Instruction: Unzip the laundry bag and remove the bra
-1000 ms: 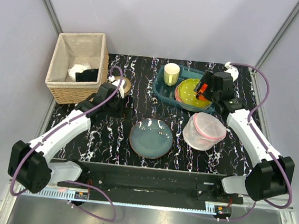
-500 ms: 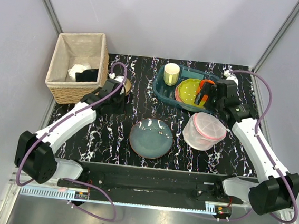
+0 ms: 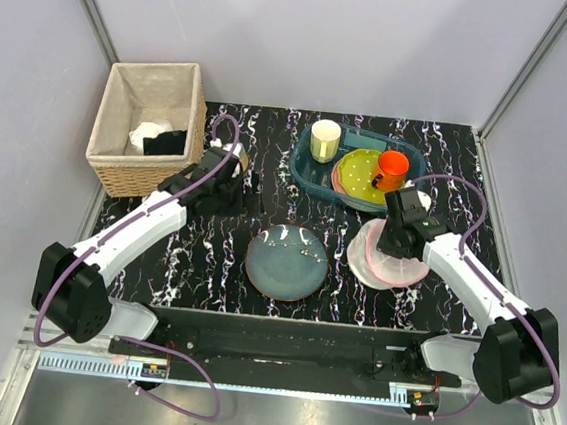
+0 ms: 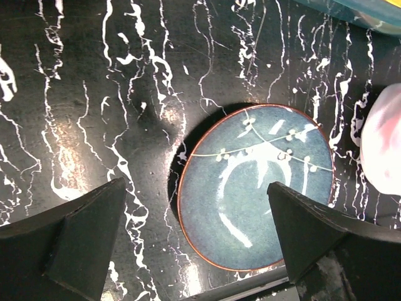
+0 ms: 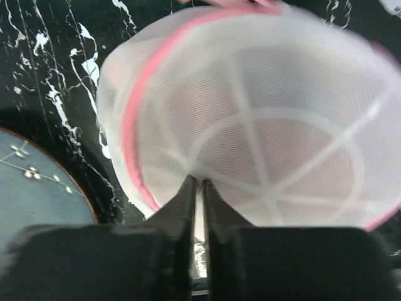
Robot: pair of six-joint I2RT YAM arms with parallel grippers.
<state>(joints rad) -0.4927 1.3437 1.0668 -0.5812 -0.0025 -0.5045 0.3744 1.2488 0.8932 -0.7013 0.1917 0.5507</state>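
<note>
Right claw (image 5: 199,187) fingers, two and dark, are pressed almost together, their tips laid against the near edge of the laundry bag (image 5: 263,119); whether mesh is caught between them cannot be told. On the left claw (image 4: 195,188) the two fingers are spread wide above the black, white-veined table (image 4: 94,94).

Nearest the arm bases, one round, glazed blue-grey plate (image 3: 286,262) is found, just left of the one bag. That bag is shown as a round pouch of fine translucent white mesh, ribbed with white bands and trimmed in pink. The bra (image 5: 301,150) is made out only as a pale pink tint inside it.

Farther back, one teal tray (image 3: 301,164) is loaded with one cream cup (image 3: 325,139), one orange cup (image 3: 392,169) and one yellow-green plate (image 3: 360,170) over pink plate edges that cannot be counted. At the far left, one woven wicker basket (image 3: 141,177), cloth-lined, is seen with one white cloth (image 3: 149,131) and one black cloth (image 3: 165,144).
</note>
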